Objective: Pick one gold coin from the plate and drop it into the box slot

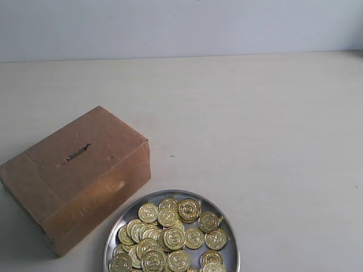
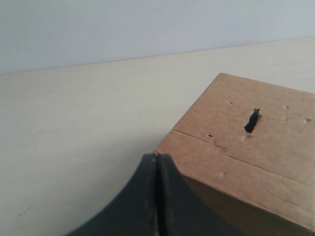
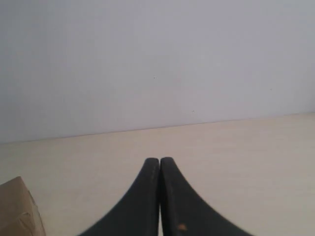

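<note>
Currently both jaws sit together, empty, the box (image 2: 266,157) near the left ones.

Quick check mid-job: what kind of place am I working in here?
Likely a lab test bench: a pale table against a blank wall, with staged props on it, a slotted cardboard box and a metal plate of gold coins.

Pale cream tabletop (image 1: 272,141) under soft even light, plain grey-white wall (image 1: 181,25) behind.
</note>
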Robot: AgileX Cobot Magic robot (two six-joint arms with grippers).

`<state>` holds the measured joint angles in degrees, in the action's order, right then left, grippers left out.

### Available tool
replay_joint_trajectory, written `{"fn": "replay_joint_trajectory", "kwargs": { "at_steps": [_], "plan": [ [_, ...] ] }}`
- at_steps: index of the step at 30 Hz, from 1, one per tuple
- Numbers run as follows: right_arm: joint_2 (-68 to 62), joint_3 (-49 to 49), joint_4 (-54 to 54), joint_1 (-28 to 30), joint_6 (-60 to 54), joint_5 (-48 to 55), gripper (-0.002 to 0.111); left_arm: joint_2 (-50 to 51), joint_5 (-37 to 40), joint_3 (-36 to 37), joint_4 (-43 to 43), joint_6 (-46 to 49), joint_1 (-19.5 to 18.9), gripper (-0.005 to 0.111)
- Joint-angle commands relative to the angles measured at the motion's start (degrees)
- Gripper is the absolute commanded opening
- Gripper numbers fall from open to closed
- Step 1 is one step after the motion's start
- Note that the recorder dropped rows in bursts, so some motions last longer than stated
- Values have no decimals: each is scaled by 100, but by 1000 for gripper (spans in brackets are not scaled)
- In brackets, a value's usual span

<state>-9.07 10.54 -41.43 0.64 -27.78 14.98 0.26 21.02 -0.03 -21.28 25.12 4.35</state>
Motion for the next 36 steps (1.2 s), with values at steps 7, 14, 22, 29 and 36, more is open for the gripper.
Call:
{"fn": "replay_joint_trajectory", "kwargs": {
  "at_steps": [7, 14, 22, 29, 36],
  "plan": [
    [907, -762, -153, 42, -52, -440, 0, -26, -28, 3, -8, -9, 32, 0],
    [907, -848, 579, 42, 518, -302, 0, -26, -28, 3, -8, -9, 32, 0],
    [907, -880, 3259, 42, 2935, -332, 0, -26, -28, 3, -8, -9, 32, 0],
    [907, -1054, 3902, 31, 3347, -1302, 0, -26, -28, 3, -8, -9, 32, 0],
    [907, -1054, 4047, 31, 2539, -700, 0, -26, -28, 3, -8, -9, 32, 0]
  ]
}}
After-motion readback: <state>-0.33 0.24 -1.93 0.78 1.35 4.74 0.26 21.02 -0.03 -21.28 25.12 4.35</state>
